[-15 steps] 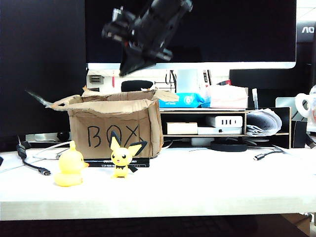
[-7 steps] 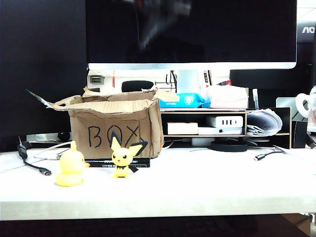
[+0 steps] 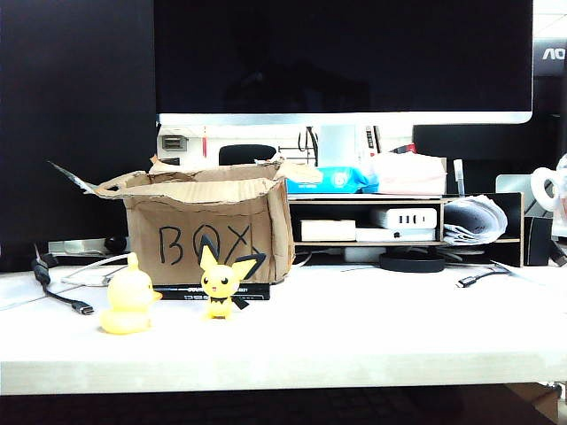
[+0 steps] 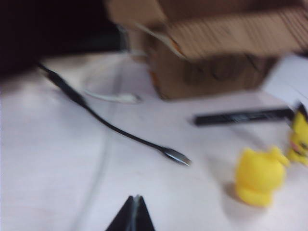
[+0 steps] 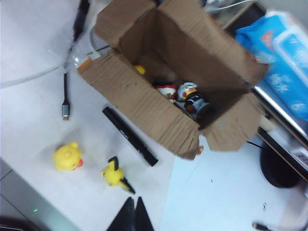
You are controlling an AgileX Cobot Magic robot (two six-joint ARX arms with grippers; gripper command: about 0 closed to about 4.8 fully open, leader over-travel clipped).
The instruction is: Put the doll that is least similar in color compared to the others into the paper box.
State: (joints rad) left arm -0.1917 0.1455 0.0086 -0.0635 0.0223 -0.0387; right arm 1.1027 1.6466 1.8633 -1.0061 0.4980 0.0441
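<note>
High above the desk, our right gripper (image 5: 133, 215) has its jaws pressed together with nothing between them, and its wrist view looks straight down into the paper box (image 5: 144, 108). The left gripper (image 4: 134, 216) is likewise closed and empty, hanging low over the bare desk (image 4: 57, 159) near the front-left corner, beside the black USB cable (image 4: 115, 130). Neither gripper shows in the exterior view.

The doll (image 5: 192, 102) with the white cap and black top lies inside the box, against the wall nearest the desk's middle, next to a red-and-white figure we cannot identify. We judge the placing done; what remains is to pull clear.

To do that well, we keep both grippers closed, lift away from the ragged flaps rather than across them, and stay off the yellow duck figure (image 3: 127, 303) and the yellow doll with black-edged ears (image 3: 221, 282), which stand just in front of the box toward the desk's front edge. A black marker (image 5: 129, 135) lies along the foot of the box; we should not nudge it either.
</note>
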